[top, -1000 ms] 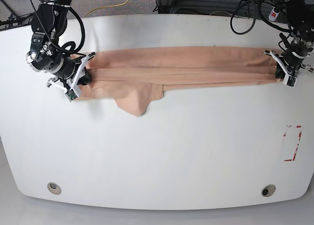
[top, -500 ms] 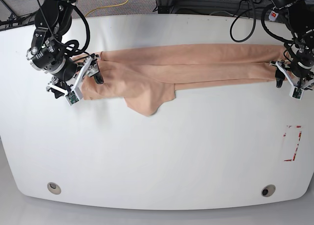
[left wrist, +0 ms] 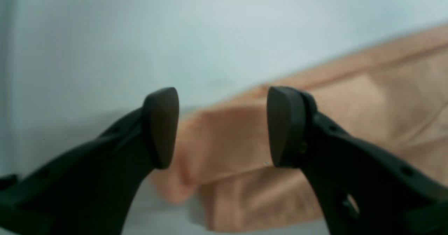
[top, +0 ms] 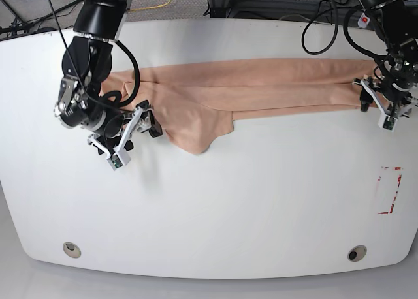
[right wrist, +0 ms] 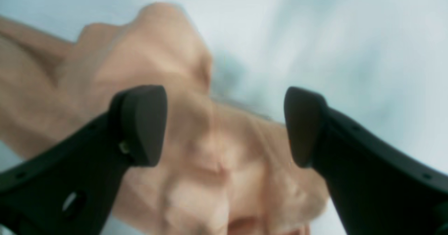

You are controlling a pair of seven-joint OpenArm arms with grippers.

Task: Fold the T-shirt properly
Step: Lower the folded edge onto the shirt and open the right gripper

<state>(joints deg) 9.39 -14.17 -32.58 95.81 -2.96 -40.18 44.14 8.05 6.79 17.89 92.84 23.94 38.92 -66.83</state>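
Peach T-shirt end hidden behind right gripper; print unseen.

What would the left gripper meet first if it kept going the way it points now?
Probably the T-shirt: its folded end lies just ahead of the open left gripper, though the blur leaves depth unclear.

A white table with rounded corners carries the peach T-shirt, stretched in a long band along its far edge (one flap sagging nearer). Red tape marks sit by the right edge.
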